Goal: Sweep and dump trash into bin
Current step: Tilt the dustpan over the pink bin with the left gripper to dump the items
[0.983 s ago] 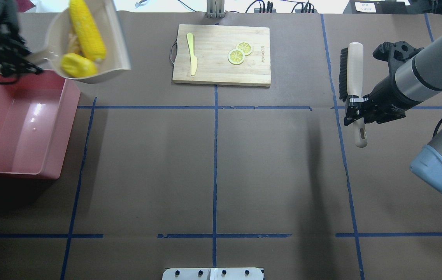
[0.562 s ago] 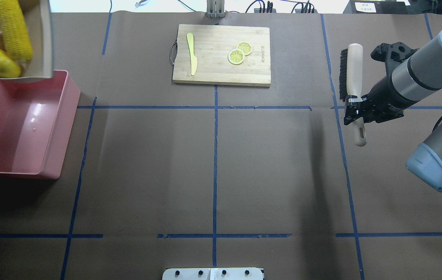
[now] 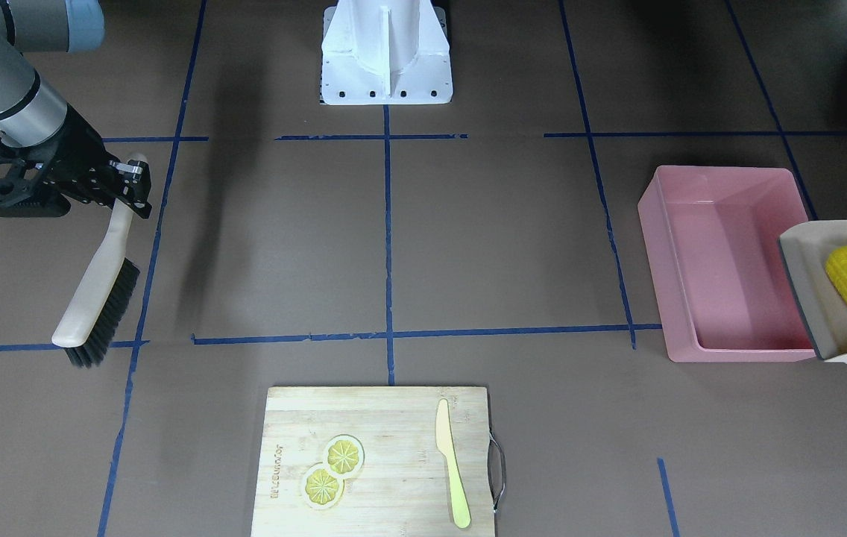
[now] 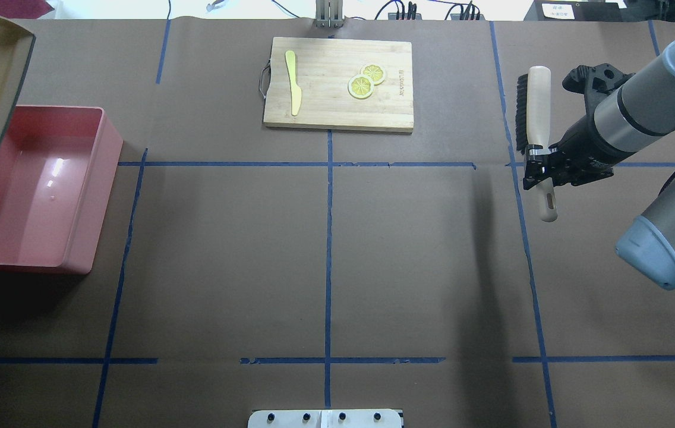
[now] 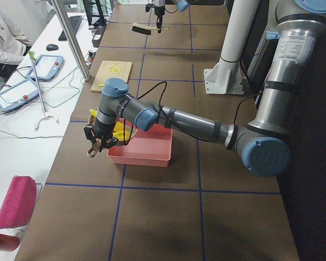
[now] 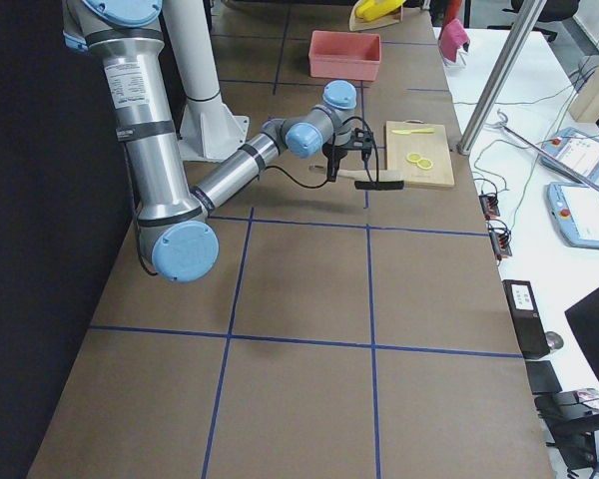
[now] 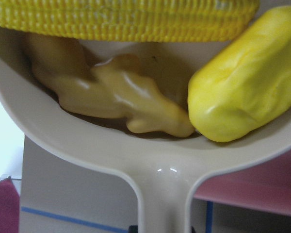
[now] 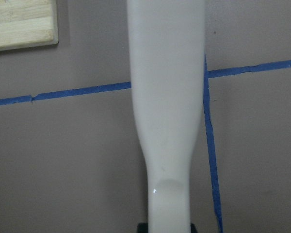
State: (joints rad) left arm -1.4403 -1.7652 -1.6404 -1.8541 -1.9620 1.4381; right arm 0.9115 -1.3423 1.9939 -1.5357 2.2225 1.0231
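Observation:
The beige dustpan [image 4: 2, 101] hangs tilted above the far left corner of the pink bin [image 4: 103, 178], mostly cut off by the overhead view's edge. It holds the corn cob [image 7: 126, 19], the rounded yellow lump [image 7: 247, 82] and the tan ginger-like piece [image 7: 116, 94]. My left gripper [image 5: 98, 142] is shut on the dustpan's handle [image 7: 162, 204]. The bin's inside shows nothing in it. My right gripper [image 4: 542, 166] is shut on the white plastic handle of a black-bristled brush [image 4: 536, 101], held at the table's right side.
A wooden cutting board [image 4: 337, 116] lies at the table's far middle with two lemon slices [image 4: 361, 87] and a yellow-green knife [image 4: 293, 83] on it. Blue tape lines cross the brown table cover. A white base plate [image 4: 325, 418] sits at the near edge.
The dustpan with the toy foods has moved left across the bin's far end, now largely out of the overhead view. The right arm with the brush has shifted slightly.

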